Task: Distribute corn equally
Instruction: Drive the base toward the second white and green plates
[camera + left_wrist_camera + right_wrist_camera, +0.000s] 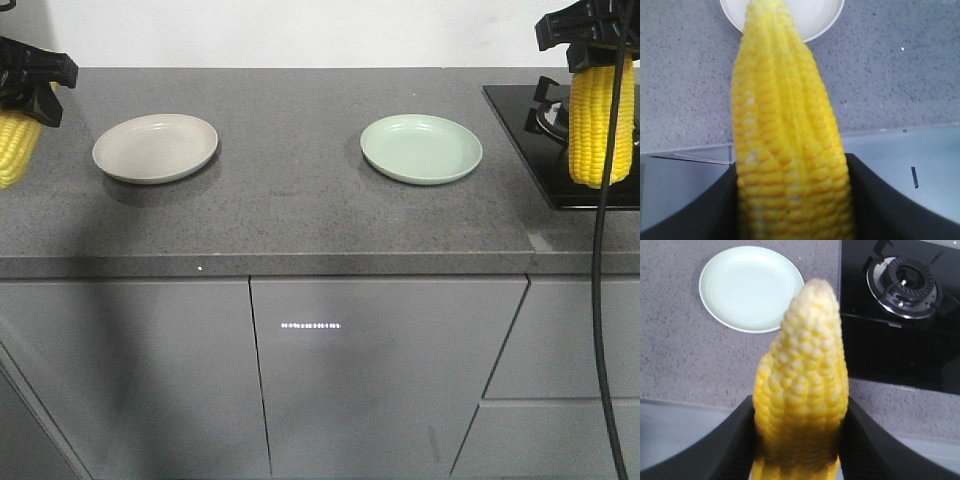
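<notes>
Low in the left wrist view, the left fingers (690,210) clamp one corn cob (785,140), its tip towards the beige plate (825,20) at top. The right fingers (880,450) clamp the other cob (802,385). Beyond it on the desk (685,350), the green plate (740,290) lies upper left and the hob (890,340) upper right.

Left gripper (28,85) raised, clamped on corn cob (14,148); right gripper (597,50) raised, clamped on second cob (600,125)

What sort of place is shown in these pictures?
Most likely a kitchen: a grey countertop over cabinet doors, a black gas hob with a burner set into it, and a beige plate and a pale green plate.
</notes>
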### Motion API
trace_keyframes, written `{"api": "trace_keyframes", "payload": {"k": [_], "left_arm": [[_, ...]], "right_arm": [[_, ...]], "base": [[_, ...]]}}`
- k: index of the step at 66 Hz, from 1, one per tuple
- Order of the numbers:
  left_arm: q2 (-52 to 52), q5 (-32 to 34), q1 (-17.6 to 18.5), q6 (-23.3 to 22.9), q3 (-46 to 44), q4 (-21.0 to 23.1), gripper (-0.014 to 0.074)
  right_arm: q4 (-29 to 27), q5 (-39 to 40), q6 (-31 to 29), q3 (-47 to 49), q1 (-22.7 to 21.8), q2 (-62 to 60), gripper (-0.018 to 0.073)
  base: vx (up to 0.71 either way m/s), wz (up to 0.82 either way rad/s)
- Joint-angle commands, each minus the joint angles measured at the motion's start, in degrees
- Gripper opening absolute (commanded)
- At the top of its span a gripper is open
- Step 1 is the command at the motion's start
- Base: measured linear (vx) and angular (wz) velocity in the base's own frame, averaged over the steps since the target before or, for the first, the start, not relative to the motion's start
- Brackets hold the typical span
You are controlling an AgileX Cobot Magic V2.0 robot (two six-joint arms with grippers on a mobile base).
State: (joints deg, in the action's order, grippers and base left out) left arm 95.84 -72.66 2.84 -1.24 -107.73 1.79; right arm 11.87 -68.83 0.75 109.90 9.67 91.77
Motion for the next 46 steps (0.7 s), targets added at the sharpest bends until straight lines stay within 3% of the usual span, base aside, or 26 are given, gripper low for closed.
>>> {"api": "trace_keyframes", "payload": {"k": [1,46], "left_arm": [[-2.9,1.4,0.1,0.0,-1.4,0.4,0.0165],[-2.9,1.4,0.1,0.0,-1.4,0.4,0.0165]], "right_arm": [[1.1,3.2,0.1,1.7,-0.3,-2.2,0.0187],[1.1,3.2,0.1,1.7,-0.3,-2.2,0.0187]], "base": [[0.17,0.06],[0.16,0.07]]}}
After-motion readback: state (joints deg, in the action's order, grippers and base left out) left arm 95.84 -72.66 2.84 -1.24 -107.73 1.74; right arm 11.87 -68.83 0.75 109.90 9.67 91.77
